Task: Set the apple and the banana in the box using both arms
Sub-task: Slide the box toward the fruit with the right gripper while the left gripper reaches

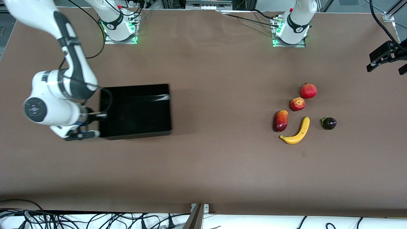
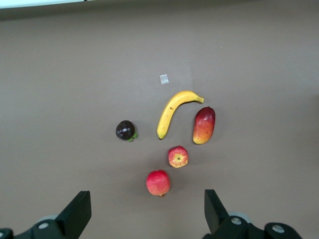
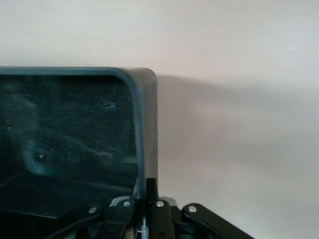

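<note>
Gripping box wall, seemingly: right gripper

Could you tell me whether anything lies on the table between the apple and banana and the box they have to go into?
The mango does. The apple and banana lie toward the left arm's end, with the mango between them and the box. The right gripper is shut on the box's wall. The left gripper hangs open above the fruits.

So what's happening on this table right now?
The right gripper has its jaws shut on the wall of the empty black box. The left gripper waits open above the table. The apple and banana lie untouched among other fruit at the left arm's end.
</note>
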Controlling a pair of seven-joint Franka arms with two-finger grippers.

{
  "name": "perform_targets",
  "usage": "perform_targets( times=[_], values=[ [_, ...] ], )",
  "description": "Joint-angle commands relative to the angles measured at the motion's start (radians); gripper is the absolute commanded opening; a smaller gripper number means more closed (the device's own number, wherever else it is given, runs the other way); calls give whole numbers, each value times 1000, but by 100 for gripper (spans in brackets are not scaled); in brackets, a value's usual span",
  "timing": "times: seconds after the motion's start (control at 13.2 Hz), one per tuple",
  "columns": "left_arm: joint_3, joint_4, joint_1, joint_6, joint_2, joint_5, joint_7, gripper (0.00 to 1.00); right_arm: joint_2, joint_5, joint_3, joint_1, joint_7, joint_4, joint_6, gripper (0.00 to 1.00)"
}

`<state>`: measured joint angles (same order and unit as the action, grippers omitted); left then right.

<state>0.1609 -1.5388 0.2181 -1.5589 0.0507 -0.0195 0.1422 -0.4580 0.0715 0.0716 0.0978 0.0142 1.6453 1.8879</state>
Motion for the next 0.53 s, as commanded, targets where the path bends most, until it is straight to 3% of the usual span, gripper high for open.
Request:
perform_targets(
  times=[0.0,0.23,0.45],
  values=[
    [22,13,9,16,-5,-10,-27,100,-2,111,11,113,155,-45,-43,0],
    [37,23,6,46,-3,-7,-42,100,-45,169,22,293,338,-76,26,0],
    [31,22,0,54,-6,-8,-42,100,-122,163,20,466,513,-91,231,0]
  ],
)
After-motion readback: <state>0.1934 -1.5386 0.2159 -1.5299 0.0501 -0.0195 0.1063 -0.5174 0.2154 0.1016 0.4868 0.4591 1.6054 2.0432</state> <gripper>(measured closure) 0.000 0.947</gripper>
